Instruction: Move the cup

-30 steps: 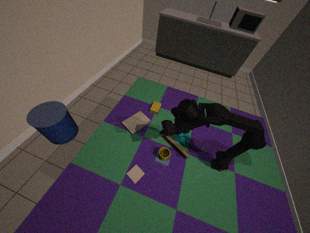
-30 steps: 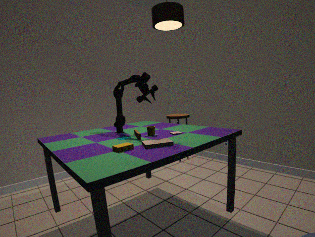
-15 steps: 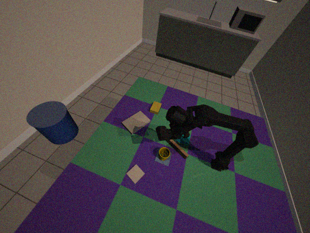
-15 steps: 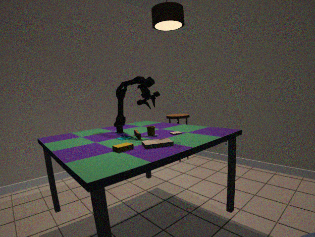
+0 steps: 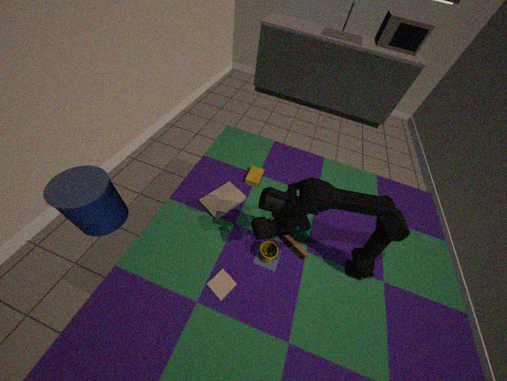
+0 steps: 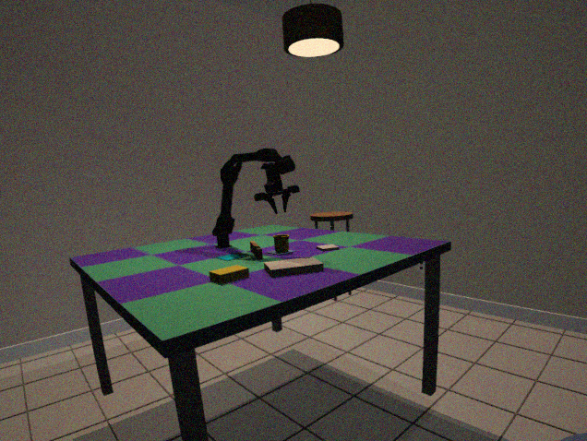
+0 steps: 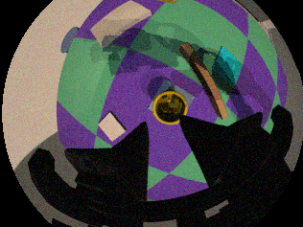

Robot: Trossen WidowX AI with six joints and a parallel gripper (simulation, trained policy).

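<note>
Yellow-rimmed cup of marbles upright below a parted gripper

The round yellow-rimmed cup point(image 5: 268, 252) point(image 6: 281, 244) point(image 7: 170, 108) holds dark marbles and stands on a pale blue-grey square pad point(image 5: 273, 265) point(image 6: 289, 252) point(image 7: 186, 97). The black two-fingered gripper point(image 6: 281, 212) point(image 7: 163, 123) hangs above, fingers spread, holding nothing. From overhead, a flat pale pink square point(image 5: 222, 284) point(image 6: 327, 247) point(image 7: 111, 126) lies toward eight o'clock of the cup.
</note>
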